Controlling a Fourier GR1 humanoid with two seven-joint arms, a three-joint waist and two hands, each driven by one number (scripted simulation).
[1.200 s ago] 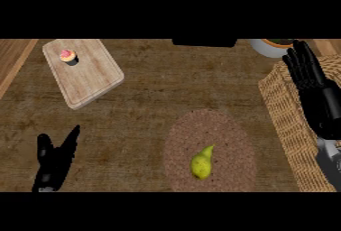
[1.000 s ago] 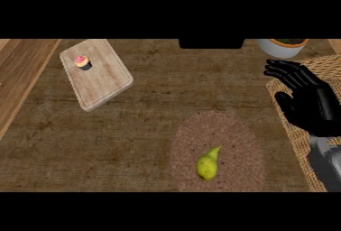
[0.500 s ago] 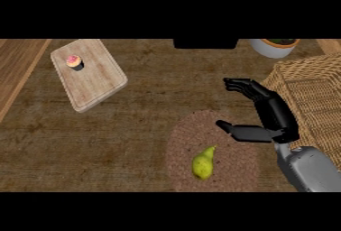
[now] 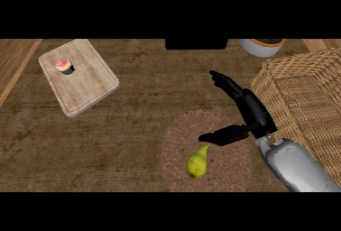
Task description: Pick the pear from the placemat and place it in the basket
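Note:
A yellow-green pear (image 4: 196,163) lies on the round brown woven placemat (image 4: 180,135), stem end pointing up and to the right. My right hand (image 4: 250,113) hovers over the mat's right side, fingers stretched toward the far side and thumb (image 4: 220,135) reaching left, its tip just above the pear's stem. The hand is open and holds nothing. The wicker basket (image 4: 306,99) stands at the right edge, directly beside the hand. My left hand does not show.
A wooden cutting board (image 4: 83,88) with a pink-topped cupcake (image 4: 64,66) lies at the far left. A white pot (image 4: 262,46) stands behind the basket. A dark object (image 4: 195,43) sits at the counter's far edge.
My right hand has swung from over the basket leftward and down to the placemat, ending with its thumb near the pear's stem. The left hand has left the view. The pear has not moved.

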